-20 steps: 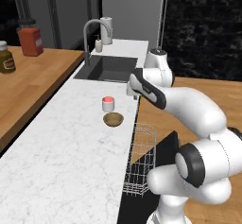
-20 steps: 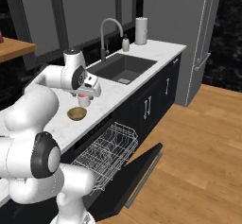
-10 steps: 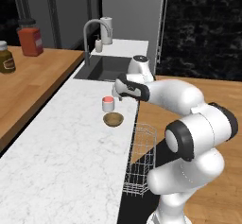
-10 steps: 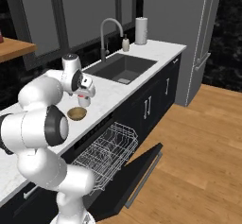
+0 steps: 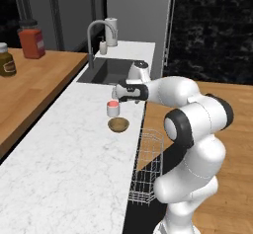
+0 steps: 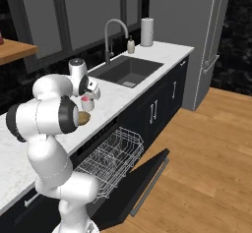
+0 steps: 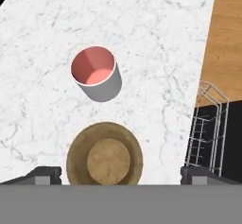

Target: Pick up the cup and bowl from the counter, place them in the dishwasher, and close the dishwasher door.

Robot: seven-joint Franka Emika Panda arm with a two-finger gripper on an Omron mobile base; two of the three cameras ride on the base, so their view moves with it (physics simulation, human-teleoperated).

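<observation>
White marble counter (image 7: 156, 38) lies below my gripper (image 7: 120, 173), whose fingers stand spread and empty. Directly beneath sits the bowl (image 7: 104, 154); the cup (image 7: 96, 73) stands just beyond. Approach step: next I must centre over one dish and descend.

The white arm is rising from its base, bending at the dark elbow joint and reaching out level, with the wrist turned down. The hand (image 5: 116, 93) is hanging above the surface (image 5: 64, 154), pointing at it. Its two dark fingertips (image 7: 45, 175) are standing wide apart, gripping nothing.
</observation>
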